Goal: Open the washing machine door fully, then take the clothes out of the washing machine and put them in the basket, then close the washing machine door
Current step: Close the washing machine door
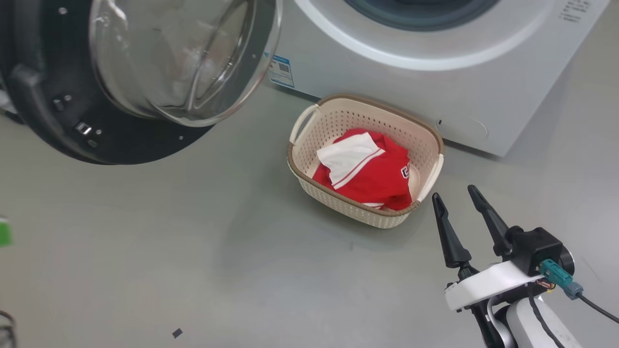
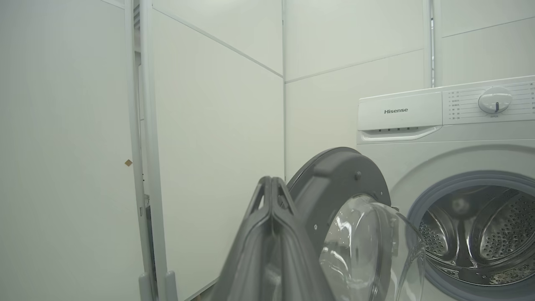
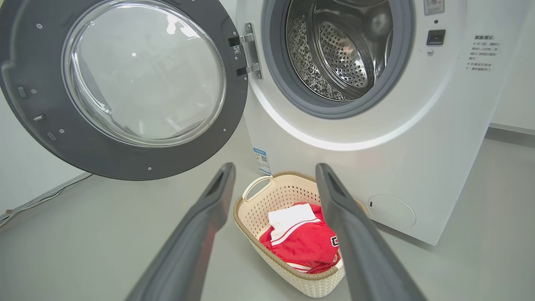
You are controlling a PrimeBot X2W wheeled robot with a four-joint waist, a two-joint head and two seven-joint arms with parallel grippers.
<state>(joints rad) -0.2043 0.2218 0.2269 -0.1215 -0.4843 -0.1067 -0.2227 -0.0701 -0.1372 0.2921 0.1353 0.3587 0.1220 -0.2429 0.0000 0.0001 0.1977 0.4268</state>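
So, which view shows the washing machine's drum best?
The right wrist view: the drum faces the camera, mostly in frame and well lit. The left wrist view shows it at an angle, cut off by the frame edge. In the head view, its grey ring appears at the top.

Door (image 3: 142,75) glossy glass w/ matt plastic rim; drum (image 3: 334,54) shiny dimpled steel; basket (image 1: 338,118) perforated plastic; clothes (image 1: 372,174) cloth; floor (image 1: 193,251) smooth, matt.
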